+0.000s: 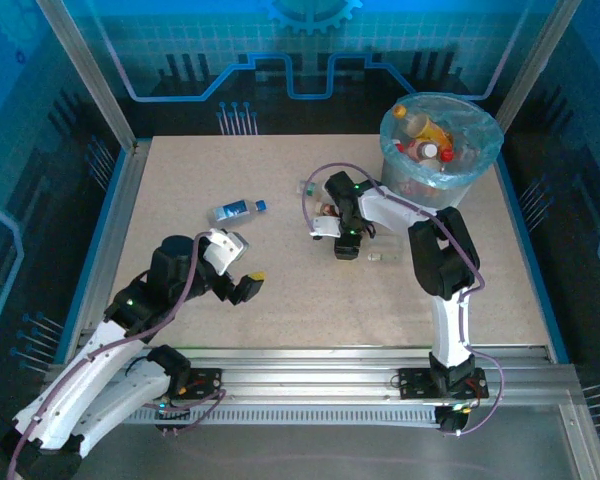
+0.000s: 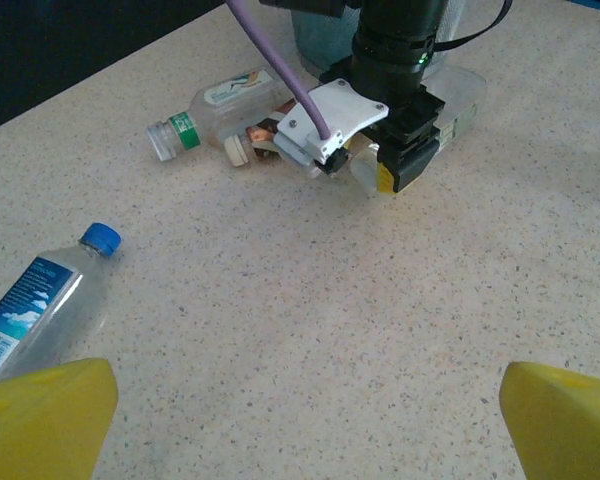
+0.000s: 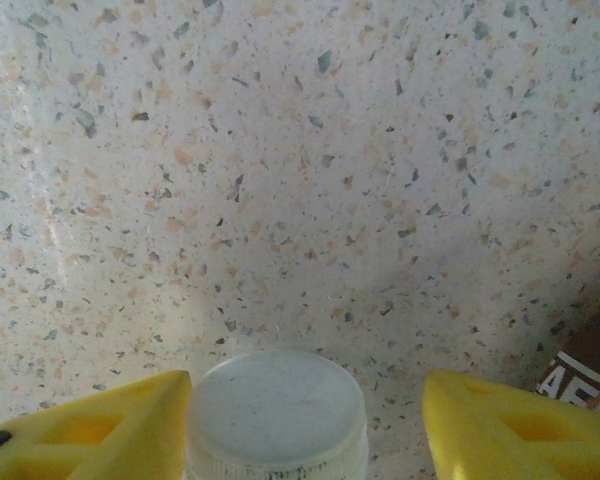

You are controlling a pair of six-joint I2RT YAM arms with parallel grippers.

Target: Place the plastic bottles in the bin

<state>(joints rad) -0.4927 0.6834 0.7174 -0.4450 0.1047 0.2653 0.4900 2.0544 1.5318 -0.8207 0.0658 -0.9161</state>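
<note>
Bottle [image 3: 276, 412] seemingly inside open right hand [image 3: 305, 405]

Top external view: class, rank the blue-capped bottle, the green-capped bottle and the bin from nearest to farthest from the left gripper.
1. Blue-capped bottle, lying just beyond the left gripper, on the left.
2. Green-capped bottle, mid-table beside the right arm.
3. Bin, far right corner.

The worktop [image 1: 280, 290] is matt, speckled, stone-like. The bottle [image 1: 238, 210] is clear glossy plastic. The cap [image 3: 276, 405] is matt white plastic, ribbed at its edge. The liner [image 1: 485, 148] is thin translucent plastic. The rails [image 1: 320, 372] are brushed metal.
</note>
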